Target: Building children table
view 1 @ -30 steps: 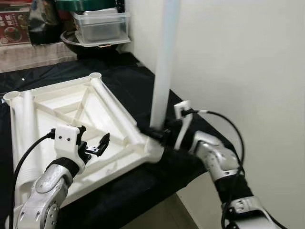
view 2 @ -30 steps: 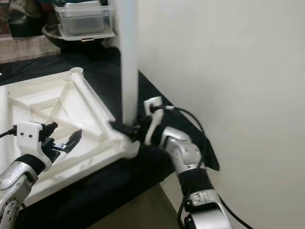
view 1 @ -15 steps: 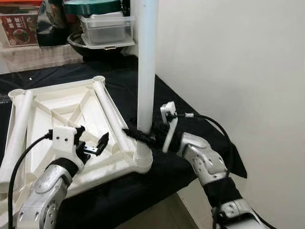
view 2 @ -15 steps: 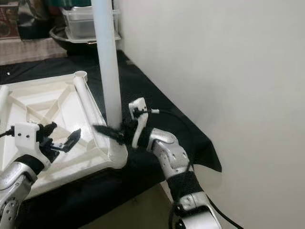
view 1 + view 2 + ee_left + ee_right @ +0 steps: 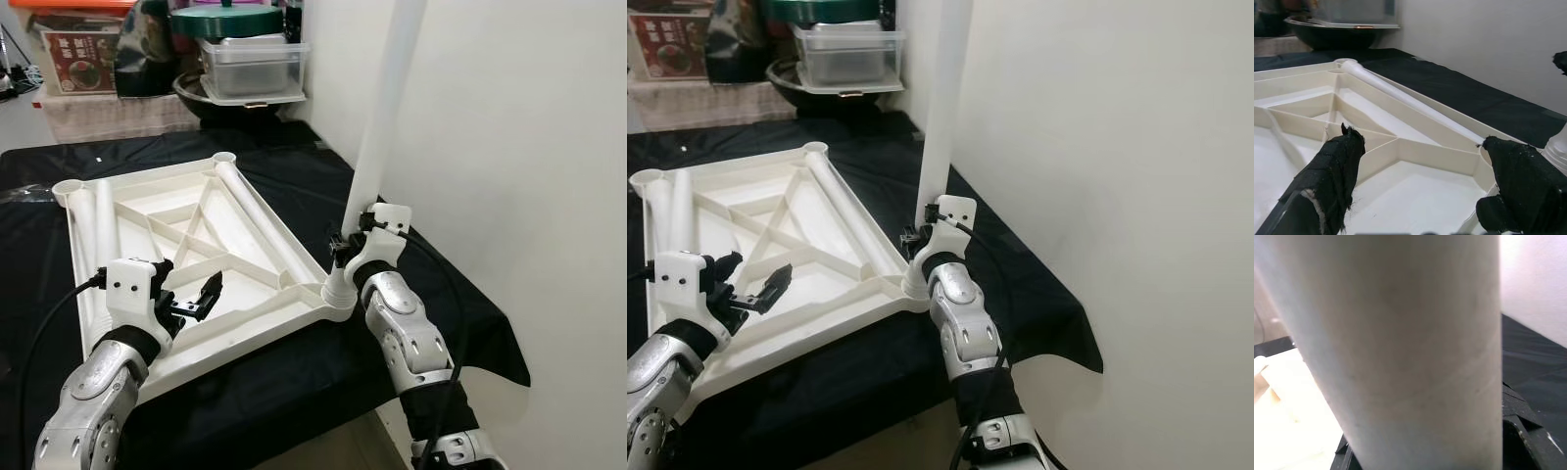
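We record a surface (image 5: 245, 392) draped in black cloth, its near right corner hanging over the edge beside a plain white wall (image 5: 519, 147); the white plastic tabletop (image 5: 196, 245) lies upside down on the cloth, ribbed underside up, with a round socket at each visible corner; a white leg (image 5: 382, 117) stands in the near right corner socket, leaning slightly and rising out of the top of the head views, close beside the wall; a second leg (image 5: 103, 220) lies flat inside the tabletop along its left edge; another tube (image 5: 260, 211) lies along the right edge; our right gripper (image 5: 343, 245) is at the base of the standing leg, just above the socket, fingers clenched around the leg, which looms large and pale in the right wrist view (image 5: 1400, 342); our left gripper (image 5: 186, 299) hovers over the near left part of the tabletop, fingers (image 5: 1327, 181) released and spread apart, grasping nothing, with the ribs visible between them in the left wrist view; at the far end of the surface we note a dark bowl (image 5: 211, 98) carrying a clear lidded container (image 5: 253, 64) with a green lid (image 5: 225, 20) above it, a dark bag (image 5: 142, 59) and a printed box (image 5: 78, 73) to the left; grey floor (image 5: 333, 441) shows below the near edge.
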Tool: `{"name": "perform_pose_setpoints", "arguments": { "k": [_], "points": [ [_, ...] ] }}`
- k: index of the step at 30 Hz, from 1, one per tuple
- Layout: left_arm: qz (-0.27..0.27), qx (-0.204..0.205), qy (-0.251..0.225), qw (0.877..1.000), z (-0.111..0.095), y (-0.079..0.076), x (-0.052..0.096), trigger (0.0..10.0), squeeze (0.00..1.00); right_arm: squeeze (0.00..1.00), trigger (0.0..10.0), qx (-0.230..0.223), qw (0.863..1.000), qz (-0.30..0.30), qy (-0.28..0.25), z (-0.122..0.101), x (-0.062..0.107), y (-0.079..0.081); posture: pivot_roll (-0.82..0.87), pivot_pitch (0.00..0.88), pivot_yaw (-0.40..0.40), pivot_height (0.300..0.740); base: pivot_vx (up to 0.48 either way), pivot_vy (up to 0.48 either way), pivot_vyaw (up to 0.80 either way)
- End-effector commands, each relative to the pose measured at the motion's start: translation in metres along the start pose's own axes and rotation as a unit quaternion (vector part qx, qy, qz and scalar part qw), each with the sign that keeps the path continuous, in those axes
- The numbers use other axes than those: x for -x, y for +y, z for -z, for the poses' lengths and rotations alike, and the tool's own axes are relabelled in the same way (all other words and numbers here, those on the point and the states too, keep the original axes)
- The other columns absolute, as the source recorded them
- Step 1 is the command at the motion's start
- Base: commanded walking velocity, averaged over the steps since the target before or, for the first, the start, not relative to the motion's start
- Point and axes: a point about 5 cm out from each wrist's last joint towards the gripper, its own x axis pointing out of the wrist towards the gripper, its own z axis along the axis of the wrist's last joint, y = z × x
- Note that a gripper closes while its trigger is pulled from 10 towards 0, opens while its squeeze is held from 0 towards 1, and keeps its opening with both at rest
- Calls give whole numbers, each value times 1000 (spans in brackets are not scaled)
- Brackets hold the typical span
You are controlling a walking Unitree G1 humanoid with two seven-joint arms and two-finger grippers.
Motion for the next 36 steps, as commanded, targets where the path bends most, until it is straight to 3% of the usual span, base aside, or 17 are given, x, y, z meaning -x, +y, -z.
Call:
{"name": "perform_pose_setpoints", "arguments": {
  "k": [1, 2, 4, 9, 10, 14, 21, 22, 23, 25, 28, 29, 30, 31, 32, 33, 36],
  "points": [
    [1, 5, 3, 1000, 3, -1, -2, 10000, 0, 0, 10000, -21, 999, -35, 34, 14, -3, 7, 139, 0, -99, 714, 0, 0, 0],
    [1, 5, 3, 1000, 3, -1, -2, 10000, 0, 0, 10000, -21, 999, -35, 34, 14, -3, 7, 139, 0, -99, 714, 0, 0, 0],
    [1, 6, 3, 1000, 3, -1, -2, 10000, 0, 1000, 10000, -29, 998, -60, -3, 2, -6, 11, 138, 0, -102, 714, 0, 0, 0],
    [1, 7, 2, 1000, 3, -1, -2, 10000, 0, 1000, 10000, -64, 987, -149, -21, -10, -3, 19, 139, 0, -104, 714, 0, 0, 0],
    [2, 9, 1, 1000, 3, -2, -2, 10000, 0, 0, 10000, -63, 965, -252, -31, -18, 4, 27, 134, 0, -101, 714, 0, 0, 0],
    [5, 13, 1, 1000, 3, -2, -3, 10000, 0, 0, 10000, -31, 887, -460, -6, -19, 27, 33, 134, 0, -100, 714, 0, 0, 0],
    [6, 15, 0, 1000, 3, -1, -3, 10000, 0, 0, 8588, -7, 842, -538, 27, -9, 40, 35, 141, 0, -107, 714, 0, 0, 0],
    [5, 15, 0, 1000, 3, -1, -3, 10000, 0, 0, 4471, -4, 839, -544, 30, -6, 41, 37, 147, 0, -111, 714, 0, 0, 0],
    [5, 16, -1, 1000, 3, -1, -3, 10000, 0, 0, 1686, -5, 842, -539, 31, -3, 39, 38, 152, 0, -113, 714, 0, 0, 0],
    [4, 16, -1, 1000, 2, -1, -2, 10000, 0, 0, 0, -5, 855, -517, 29, -1, 33, 38, 152, 0, -112, 714, 0, 0, 0],
    [4, 16, -1, 1000, 2, -1, -2, 10000, 0, 0, 0, -5, 855, -517, 29, -1, 33, 38, 152, 0, -112, 714, 0, 0, 0],
    [4, 16, 0, 1000, 2, -1, -2, 10000, 0, 0, 0, 5, 887, -461, 30, 3, 21, 34, 150, 0, -111, 714, 0, 0, 0],
    [4, 16, 0, 1000, 2, -1, -2, 10000, 0, 0, 0, 5, 887, -461, 30, 3, 21, 34, 150, 0, -111, 714, 0, 0, 0],
    [5, 17, 0, 1000, 2, -2, -1, 10000, 0, 0, 0, 8, 927, -373, 32, 4, 6, 25, 148, 0, -111, 714, 0, 0, 0],
    [5, 17, 0, 1000, 2, -2, -1, 10000, 0, 0, 0, 8, 927, -373, 32, 4, 6, 25, 148, 0, -111, 714, 0, 0, 0],
    [6, 17, 0, 1000, 2, -2, -1, 10000, 0, 0, 0, 6, 986, -155, 62, 10, -14, -5, 145, 0, -112, 714, 0, 0, 0],
    [6, 18, -1, 1000, 2, -3, -1, 10000, 0, 0, 0, 9, 994, -81, 70, 12, -15, -17, 145, 0, -111, 714, 0, 0, 0]
  ]
}}
